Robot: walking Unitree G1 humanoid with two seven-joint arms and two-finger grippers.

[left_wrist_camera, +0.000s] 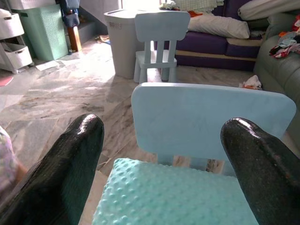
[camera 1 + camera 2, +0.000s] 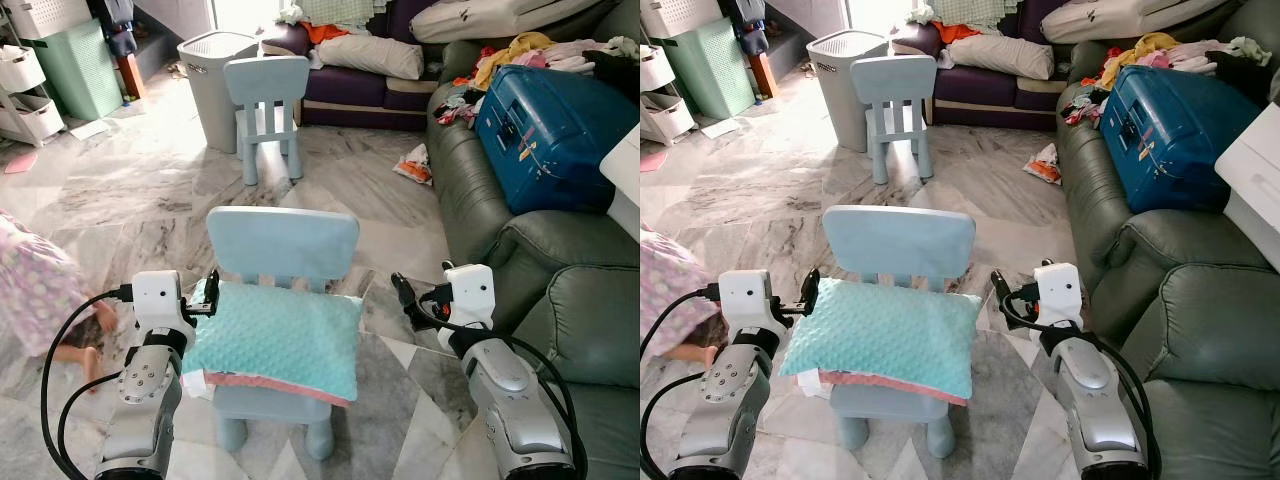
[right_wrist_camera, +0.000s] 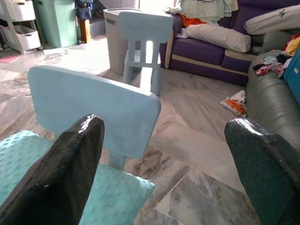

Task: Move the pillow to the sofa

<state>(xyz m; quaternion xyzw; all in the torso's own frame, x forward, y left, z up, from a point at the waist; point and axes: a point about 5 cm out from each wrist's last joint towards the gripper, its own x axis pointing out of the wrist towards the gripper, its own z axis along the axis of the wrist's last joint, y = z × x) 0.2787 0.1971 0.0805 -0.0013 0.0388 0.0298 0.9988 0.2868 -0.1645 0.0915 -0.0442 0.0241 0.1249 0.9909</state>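
Both grippers, left gripper and right gripper, hang spread open either side of the teal pillow lying on the near blue chair; soft, light and squashy, it looks best pinched at both side edges.

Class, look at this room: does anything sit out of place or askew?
Yes: the teal pillow lies on a small blue chair, overhanging its seat, and clothes are heaped beside a blue suitcase on the grey sofa.
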